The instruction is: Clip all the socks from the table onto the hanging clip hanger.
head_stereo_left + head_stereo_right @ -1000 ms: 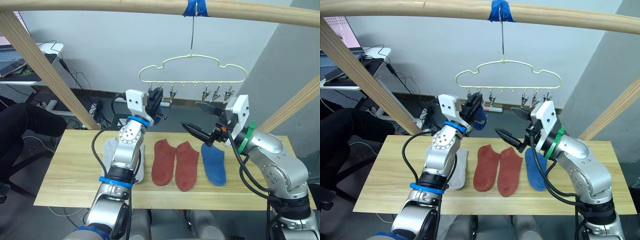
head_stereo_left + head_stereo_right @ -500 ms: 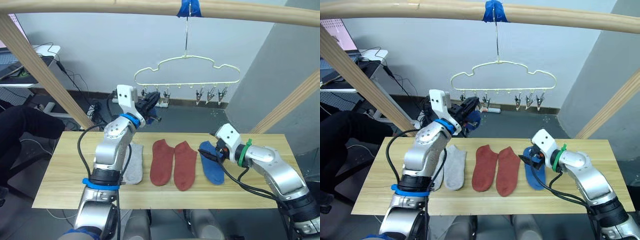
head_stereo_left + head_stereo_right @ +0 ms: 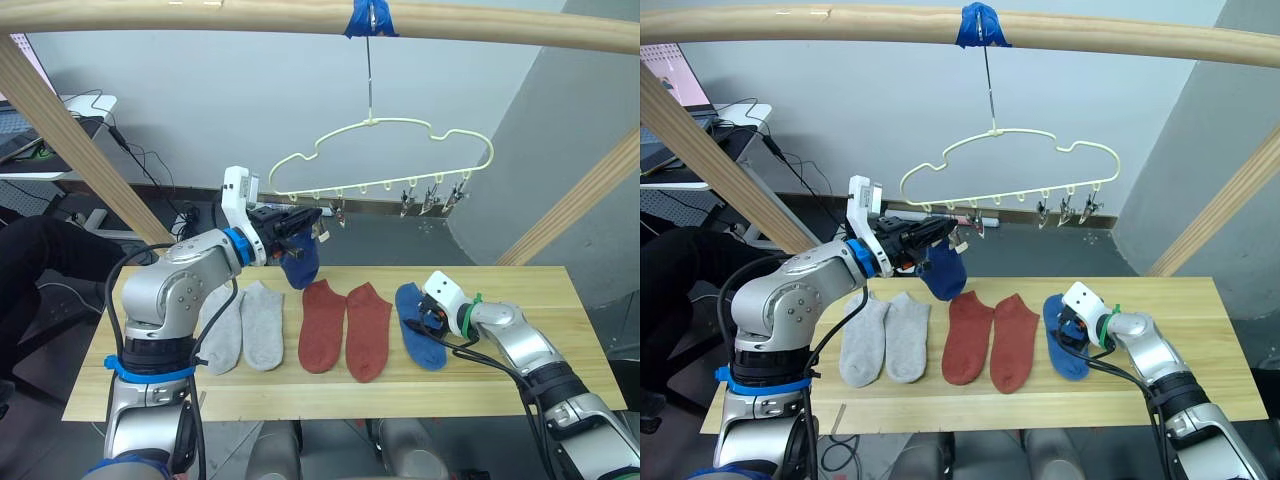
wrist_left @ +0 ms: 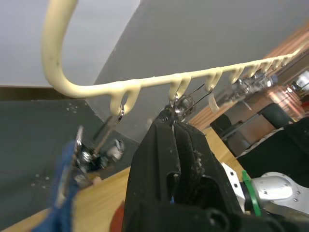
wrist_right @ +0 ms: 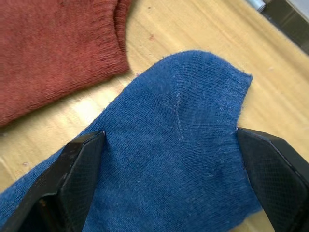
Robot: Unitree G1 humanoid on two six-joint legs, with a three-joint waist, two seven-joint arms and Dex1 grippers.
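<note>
Now blue sock (image 5: 174,159) between right tool (image 5: 171,188) fingers.

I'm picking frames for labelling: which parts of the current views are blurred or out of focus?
Left wrist view: the blue sock near the clip hanger is smeared, and the far clips are soft. Right wrist view: the blue sock on the table shows crisp knit, and the right gripper's fingers are fairly sharp too. Head views look sharp and evenly lit.
</note>
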